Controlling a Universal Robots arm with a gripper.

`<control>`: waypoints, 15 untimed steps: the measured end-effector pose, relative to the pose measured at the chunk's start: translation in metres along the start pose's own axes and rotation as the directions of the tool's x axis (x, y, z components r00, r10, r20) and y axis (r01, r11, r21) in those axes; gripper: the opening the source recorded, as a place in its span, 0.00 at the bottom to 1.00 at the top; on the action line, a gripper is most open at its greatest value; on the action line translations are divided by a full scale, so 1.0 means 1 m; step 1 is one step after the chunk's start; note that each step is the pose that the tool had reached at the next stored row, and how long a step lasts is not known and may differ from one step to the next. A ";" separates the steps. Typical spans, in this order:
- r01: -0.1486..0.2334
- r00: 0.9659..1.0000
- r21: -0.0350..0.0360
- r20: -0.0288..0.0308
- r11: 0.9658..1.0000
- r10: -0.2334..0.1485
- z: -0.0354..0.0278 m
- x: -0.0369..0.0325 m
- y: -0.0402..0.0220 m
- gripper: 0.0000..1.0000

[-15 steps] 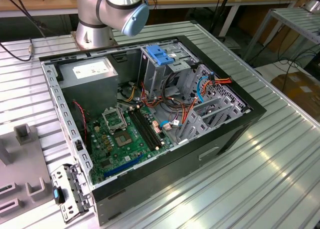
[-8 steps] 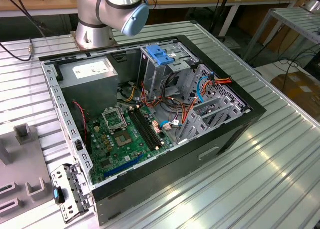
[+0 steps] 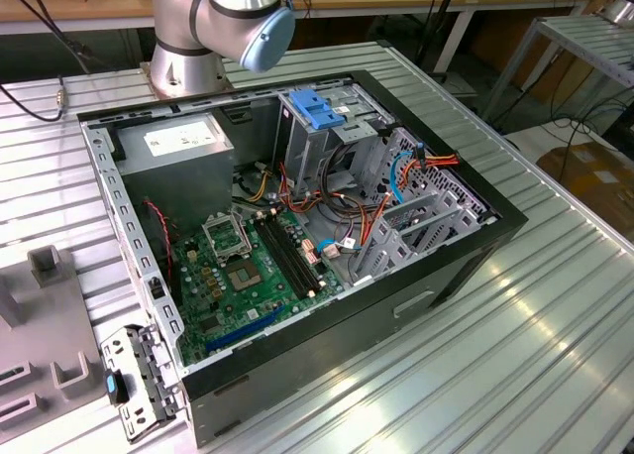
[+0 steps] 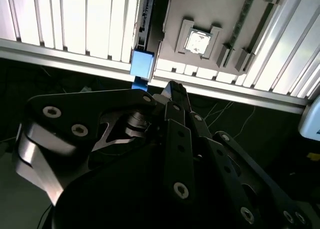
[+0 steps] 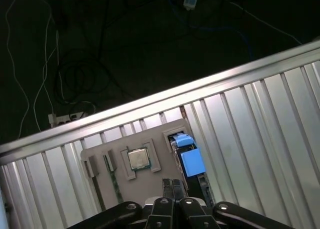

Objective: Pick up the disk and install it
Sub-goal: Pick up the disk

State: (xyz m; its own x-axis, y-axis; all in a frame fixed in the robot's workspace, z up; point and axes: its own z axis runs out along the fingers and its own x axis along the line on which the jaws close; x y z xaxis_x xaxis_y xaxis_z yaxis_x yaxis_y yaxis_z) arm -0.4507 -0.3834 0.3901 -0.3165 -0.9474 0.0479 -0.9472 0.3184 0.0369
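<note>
Fingers (image 5: 167, 186) were seen closed on nothing; the disk (image 5: 191, 161) stood ungrasped just beyond them beside the grey fixture plate (image 5: 145, 136), so pickup and installation were judged outstanding.

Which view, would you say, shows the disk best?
The first wrist view: the disk stands on edge at the grey plate's edge, blue rail in plain sight. The second wrist view shows its blue end beyond the gripper.
</note>
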 end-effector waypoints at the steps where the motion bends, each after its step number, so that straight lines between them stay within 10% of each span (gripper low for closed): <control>1: 0.000 1.000 0.000 0.000 1.000 0.000 0.0001 -0.0015 0.0004 0.11; 6: 0.052 0.999 0.003 -0.002 0.999 -0.052 0.0017 -0.0049 0.0013 0.11; 10: 0.138 0.990 0.007 -0.005 0.990 -0.138 0.0054 -0.0052 0.0012 0.11; 15: 0.161 0.987 0.026 -0.005 0.987 -0.161 0.0092 -0.0061 0.0014 0.11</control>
State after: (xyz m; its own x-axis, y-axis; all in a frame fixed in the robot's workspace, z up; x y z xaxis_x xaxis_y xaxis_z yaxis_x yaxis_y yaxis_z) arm -0.4506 -0.3775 0.3807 -0.1595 -0.9861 0.0461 -0.9869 0.1604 0.0180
